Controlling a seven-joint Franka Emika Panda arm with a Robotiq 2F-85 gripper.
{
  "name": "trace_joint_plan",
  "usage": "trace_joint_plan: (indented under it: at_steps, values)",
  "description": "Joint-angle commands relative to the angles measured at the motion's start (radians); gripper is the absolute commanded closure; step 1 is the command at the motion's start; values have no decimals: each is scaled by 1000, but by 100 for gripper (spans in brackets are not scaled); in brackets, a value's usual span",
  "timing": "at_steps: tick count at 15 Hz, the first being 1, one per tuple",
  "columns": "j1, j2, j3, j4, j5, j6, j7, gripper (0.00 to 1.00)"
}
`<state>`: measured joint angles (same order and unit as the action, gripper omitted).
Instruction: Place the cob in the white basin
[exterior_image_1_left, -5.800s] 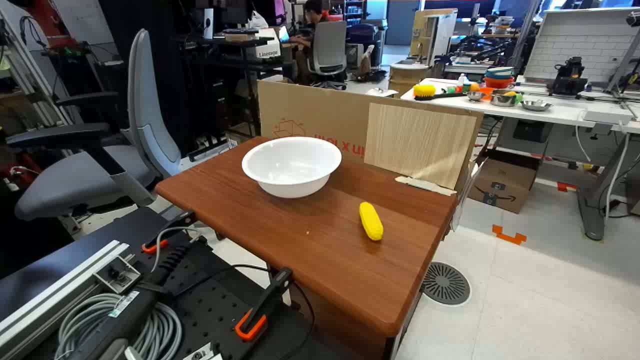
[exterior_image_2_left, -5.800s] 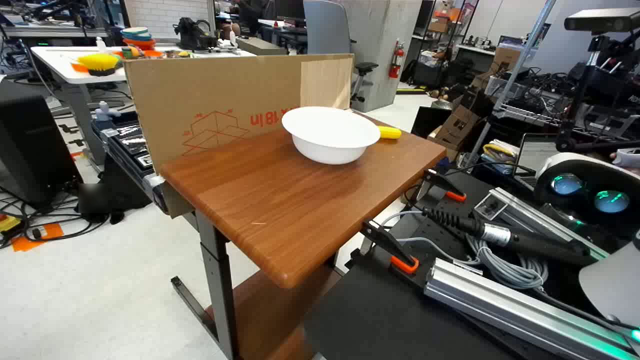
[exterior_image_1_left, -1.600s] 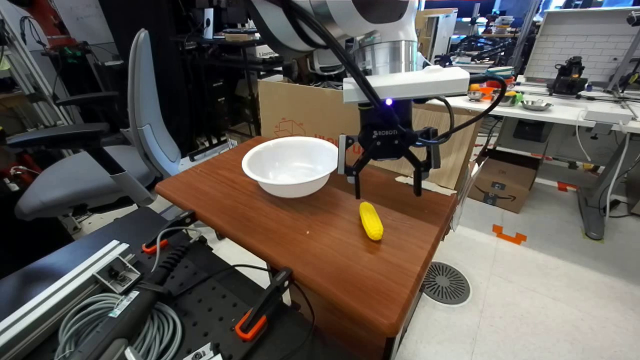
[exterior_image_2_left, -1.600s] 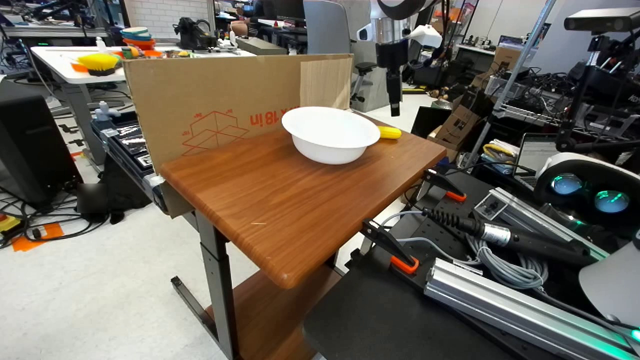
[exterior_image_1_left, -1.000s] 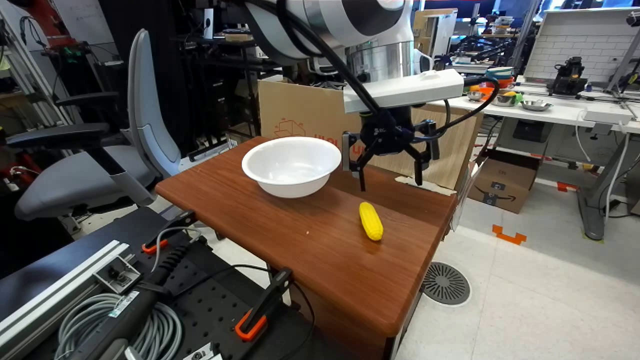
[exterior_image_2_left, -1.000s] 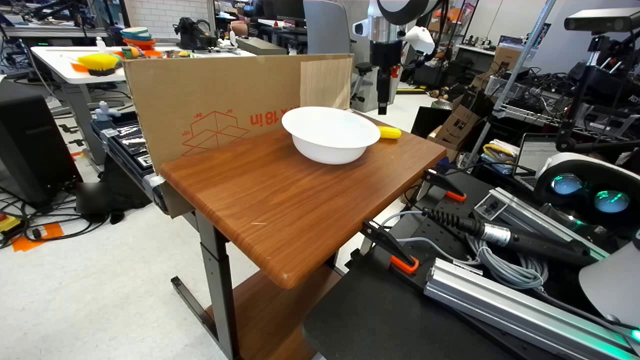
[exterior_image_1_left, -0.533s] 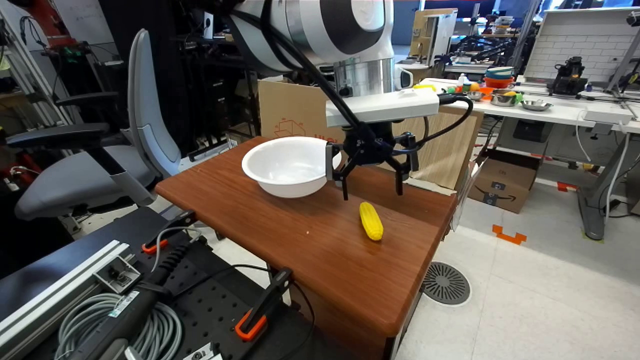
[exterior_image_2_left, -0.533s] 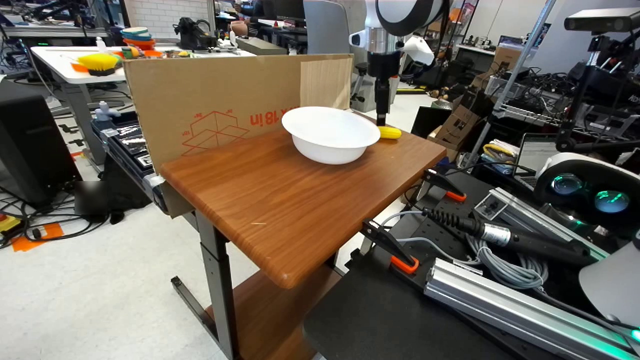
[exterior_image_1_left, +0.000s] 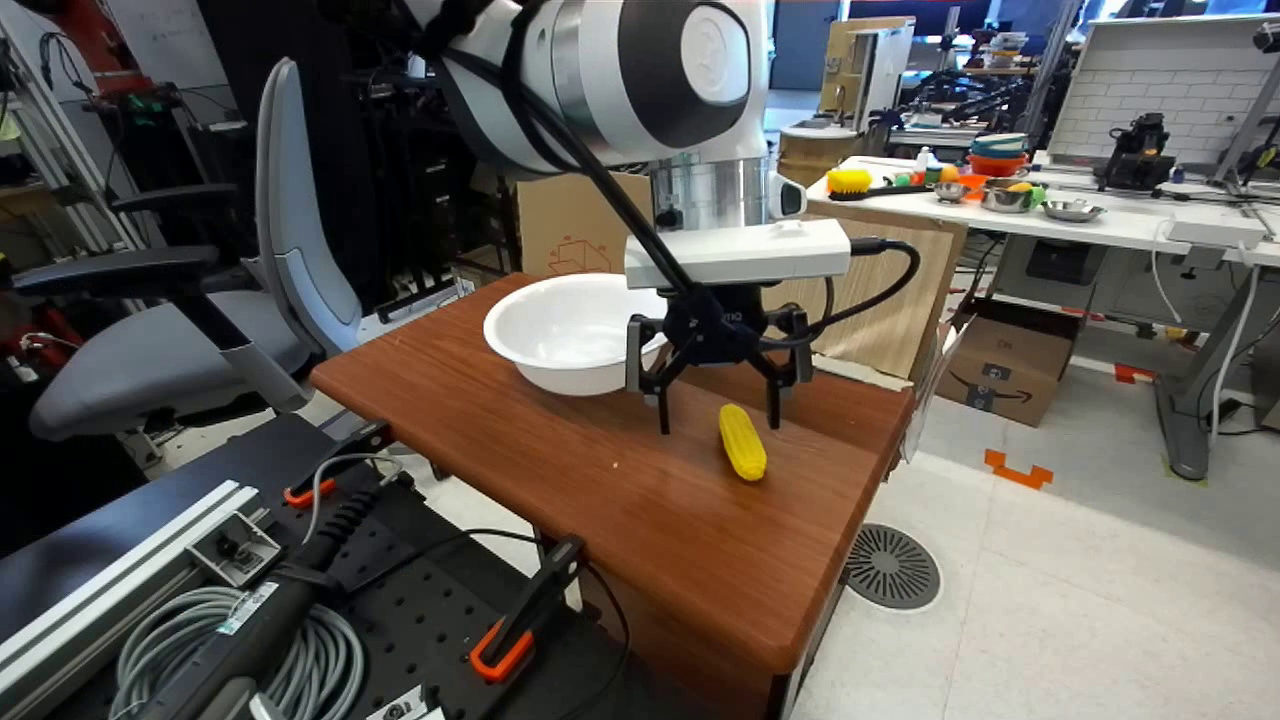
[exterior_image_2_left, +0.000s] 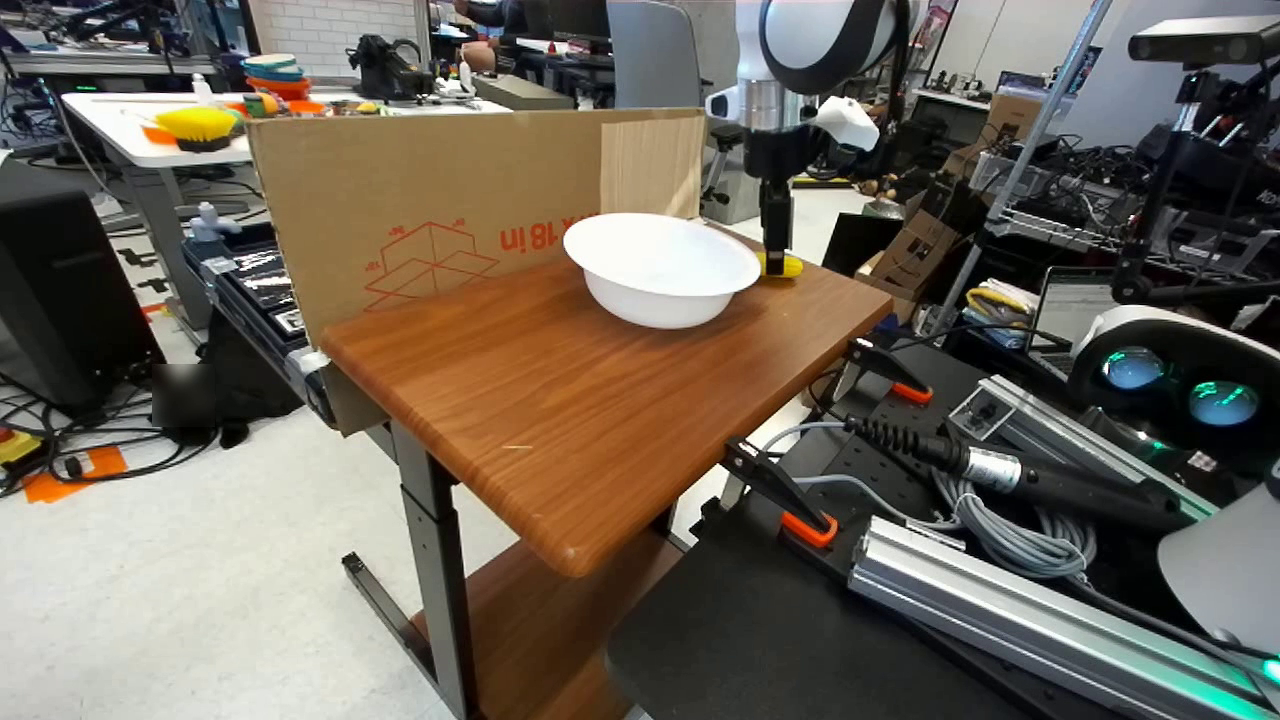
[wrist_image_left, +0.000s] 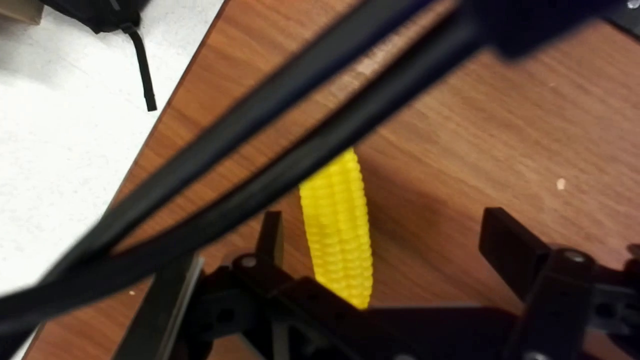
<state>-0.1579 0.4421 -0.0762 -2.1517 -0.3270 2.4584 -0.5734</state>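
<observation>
Alignment for the grasp seems the step in hand, the gripper holding nothing and its 2 fingers wide apart, so the next move calls for centring, lowering and closing on the cob (an oblong of beaded yellow kernels) lying on the wood-grained table, apart from the smooth, round white basin.

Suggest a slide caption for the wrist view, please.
Corn cob on a wooden table, seen between the fingers of the open end effector, partly behind black cables.
</observation>
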Motion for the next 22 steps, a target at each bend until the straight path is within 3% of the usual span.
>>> trace_joint_plan:
  at_steps: [1, 7, 8, 9, 12, 18, 19, 22]
  values:
    - [-8, 33, -9, 21, -5, 7, 35, 0]
    - [-52, 63, -4, 113, 57, -28, 53, 0]
    - [-57, 68, -3, 126, 68, -32, 55, 6]
    - [-60, 75, -5, 138, 73, -35, 60, 26]
    - [-59, 97, -13, 162, 74, -39, 84, 38]
    - [-58, 126, -11, 161, 71, -41, 107, 85]
    - [-57, 125, -11, 160, 70, -41, 110, 90]
    - [-59, 107, -6, 154, 75, -55, 105, 92]
